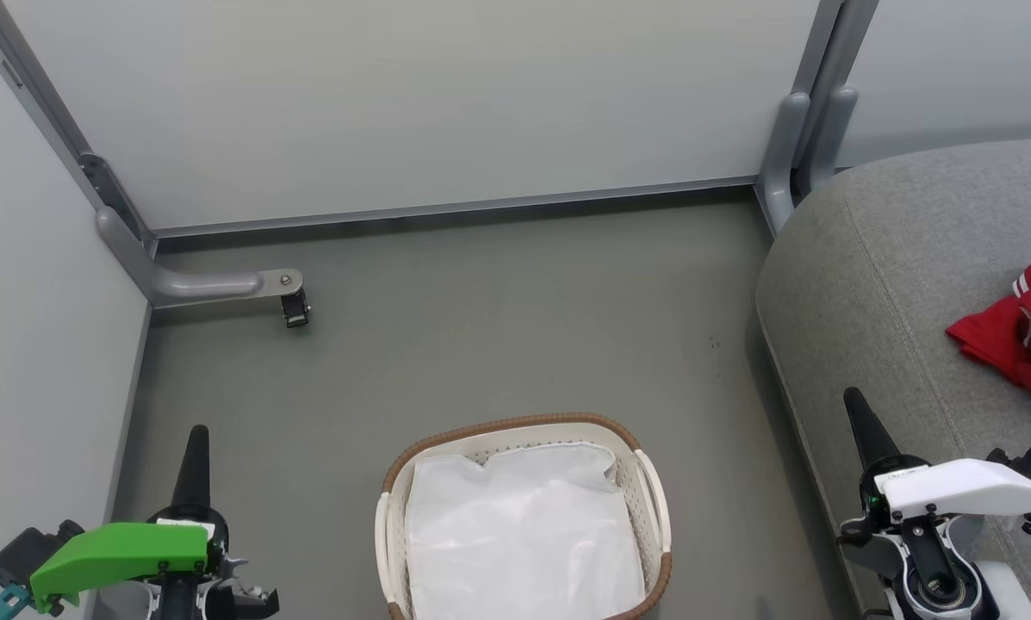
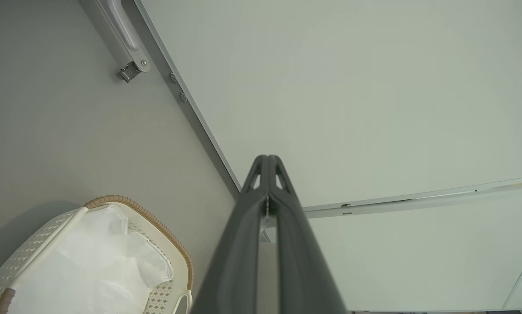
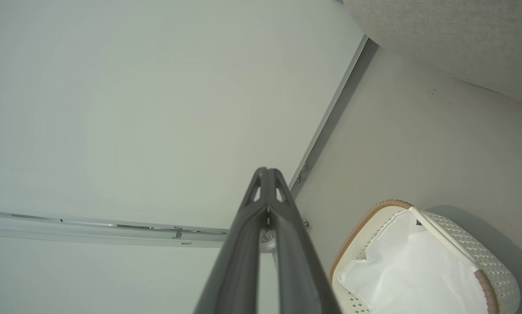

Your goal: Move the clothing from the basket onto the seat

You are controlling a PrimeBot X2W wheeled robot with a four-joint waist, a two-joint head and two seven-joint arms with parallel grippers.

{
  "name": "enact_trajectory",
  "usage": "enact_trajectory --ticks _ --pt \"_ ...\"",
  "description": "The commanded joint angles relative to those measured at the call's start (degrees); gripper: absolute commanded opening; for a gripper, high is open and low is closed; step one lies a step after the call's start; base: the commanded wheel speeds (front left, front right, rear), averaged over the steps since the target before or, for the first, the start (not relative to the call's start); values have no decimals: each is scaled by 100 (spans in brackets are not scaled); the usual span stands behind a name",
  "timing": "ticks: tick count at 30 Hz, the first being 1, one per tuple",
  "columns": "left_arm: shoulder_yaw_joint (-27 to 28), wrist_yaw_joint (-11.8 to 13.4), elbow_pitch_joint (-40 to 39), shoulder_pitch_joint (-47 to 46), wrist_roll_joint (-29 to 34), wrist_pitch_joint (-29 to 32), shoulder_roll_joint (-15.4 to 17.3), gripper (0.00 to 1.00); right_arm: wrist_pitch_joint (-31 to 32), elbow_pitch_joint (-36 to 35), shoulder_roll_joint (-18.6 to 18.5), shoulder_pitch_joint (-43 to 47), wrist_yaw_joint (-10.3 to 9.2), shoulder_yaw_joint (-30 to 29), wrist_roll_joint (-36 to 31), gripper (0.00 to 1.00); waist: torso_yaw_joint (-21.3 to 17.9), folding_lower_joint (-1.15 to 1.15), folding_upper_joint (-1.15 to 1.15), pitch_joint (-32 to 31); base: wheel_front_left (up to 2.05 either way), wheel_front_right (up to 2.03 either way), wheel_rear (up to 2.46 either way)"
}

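Clothing lies crumpled at the right edge of the frame on the seat; the basket at lower centre holds its white liner. The fabric is probably soft, light and floppy, so pinch a raised fold. Left claw and right claw are both clenched on nothing.

The red garment with thin white stripes runs off the head view's right edge, as does the light grey upholstered seat beneath it. The white perforated basket is cropped at its near end; its white fabric liner hides the bottom.
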Motion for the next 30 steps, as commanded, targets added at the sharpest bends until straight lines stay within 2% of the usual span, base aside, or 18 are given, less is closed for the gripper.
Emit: enact_trajectory --ticks 1,30 --pt "32 6 -73 -139 -142 43 45 0 40 -75 -32 21 -2 -33 142 0 2 0 0 -4 0 0 0" --pt "90 9 -221 -173 -1335 374 52 0 368 -292 -41 151 -3 -212 1363 0 42 0 0 -90 0 0 0"
